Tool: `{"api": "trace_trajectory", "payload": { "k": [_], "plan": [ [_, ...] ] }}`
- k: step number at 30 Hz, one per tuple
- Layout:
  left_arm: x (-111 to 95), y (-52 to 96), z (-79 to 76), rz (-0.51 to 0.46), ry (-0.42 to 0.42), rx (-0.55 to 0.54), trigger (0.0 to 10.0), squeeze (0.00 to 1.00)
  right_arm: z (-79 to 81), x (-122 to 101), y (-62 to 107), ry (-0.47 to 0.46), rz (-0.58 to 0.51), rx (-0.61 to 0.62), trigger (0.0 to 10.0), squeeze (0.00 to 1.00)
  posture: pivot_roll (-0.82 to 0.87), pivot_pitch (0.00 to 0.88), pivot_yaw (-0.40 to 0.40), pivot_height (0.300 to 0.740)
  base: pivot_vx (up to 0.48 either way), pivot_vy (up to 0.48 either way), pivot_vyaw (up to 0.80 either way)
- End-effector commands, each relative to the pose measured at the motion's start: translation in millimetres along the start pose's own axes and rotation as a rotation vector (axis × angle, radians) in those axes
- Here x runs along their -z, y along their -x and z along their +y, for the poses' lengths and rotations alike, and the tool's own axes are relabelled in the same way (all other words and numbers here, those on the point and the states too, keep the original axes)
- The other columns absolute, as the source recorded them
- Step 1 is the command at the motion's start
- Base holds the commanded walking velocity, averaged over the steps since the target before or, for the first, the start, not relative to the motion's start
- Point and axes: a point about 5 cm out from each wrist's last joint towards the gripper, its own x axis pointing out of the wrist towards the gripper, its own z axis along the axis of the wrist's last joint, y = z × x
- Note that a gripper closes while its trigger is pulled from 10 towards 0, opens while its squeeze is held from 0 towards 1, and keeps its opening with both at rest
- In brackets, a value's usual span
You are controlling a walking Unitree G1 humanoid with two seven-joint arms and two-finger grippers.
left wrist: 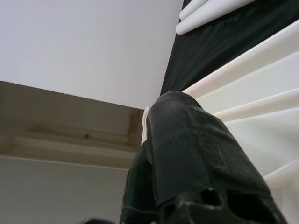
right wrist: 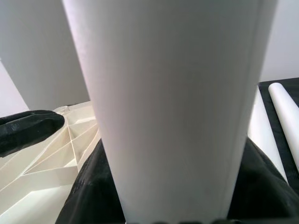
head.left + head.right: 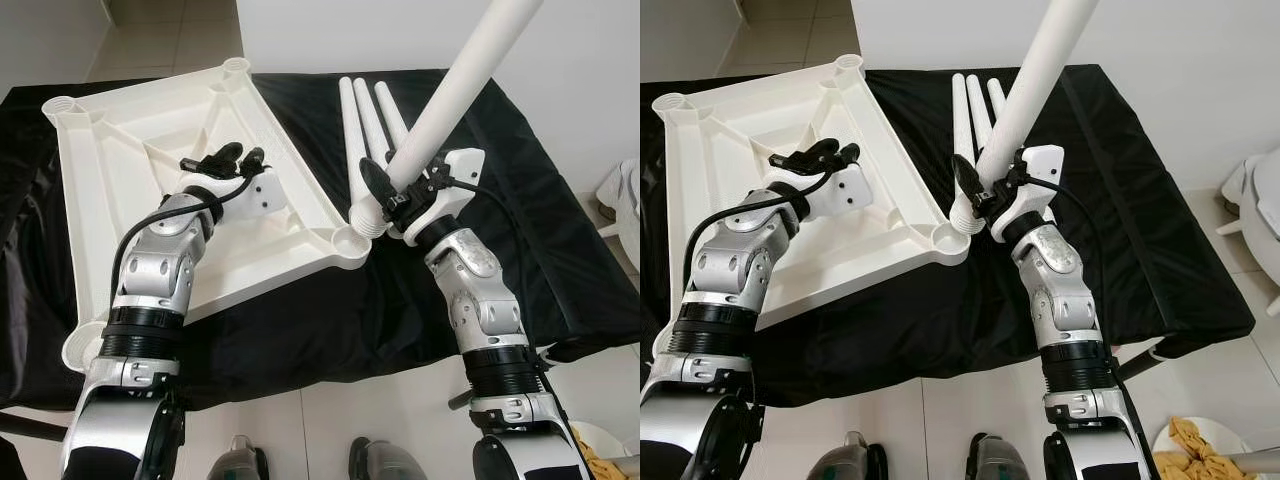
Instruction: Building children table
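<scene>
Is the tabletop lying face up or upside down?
Upside down: the tabletop shows its ribbed underside and corner leg sockets.

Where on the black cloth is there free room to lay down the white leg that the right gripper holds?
The black cloth is bare to the right of the three loose white plastic legs, up to its right edge. It is crowded on the left, where the upturned white plastic tabletop lies, and around the tabletop's near-right corner socket, where the right gripper holds the white tube-shaped leg.

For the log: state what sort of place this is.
Probably a room in a home, set up for assembly: a tiled floor, plain white walls, and a black-covered table holding an upturned white tabletop and loose table legs.
</scene>
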Motion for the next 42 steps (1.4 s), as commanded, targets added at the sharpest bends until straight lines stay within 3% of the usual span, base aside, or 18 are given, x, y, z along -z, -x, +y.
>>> {"api": "trace_trajectory", "payload": {
  "k": [1, 10, 20, 32, 42],
  "plan": [
    [0.8, 0.1, 4.6, 0.013, -0.025, -0.054, 10.0, 0.0, 4.1, -2.3, 1.6, -0.002, -0.03, 0.01, 10.0, 0.0, -0.11, 0.128, 0.105, 0.74, 0.0, 0.0, 0.0],
    [-0.4, 2.5, 3.5, -0.002, -0.055, -0.031, 10.0, 0.0, 5.3, -0.7, 4.1, -0.008, -0.033, 0.03, 10.0, 0.0, -0.11, 0.133, 0.107, 0.74, 0.0, 0.0, 0.0],
    [1.8, 6.0, -1.7, -0.005, -0.012, 0.017, 10.0, 0.0, 5.6, 0.3, 5.2, -0.011, -0.029, 0.032, 10.0, 0.0, -0.1, 0.123, 0.103, 0.74, 0.0, 0.0, 0.0],
    [5.6, 14.6, 3.3, 0.023, -0.03, 0.011, 10.0, 0.0, 12.4, -1.2, 6.3, -0.039, -0.046, 0.038, 10.0, 0.0, -0.05, 0.12, 0.127, 0.74, 0.0, 0.0, 0.0],
    [2.8, 14.1, 3.4, 0.013, -0.023, -0.006, 10.0, 0.0, 5.9, -4.3, 2.3, -0.022, -0.043, 0.027, 10.0, 0.0, -0.07, 0.122, 0.102, 0.74, 0.0, 0.0, 0.0]
  ]
}}
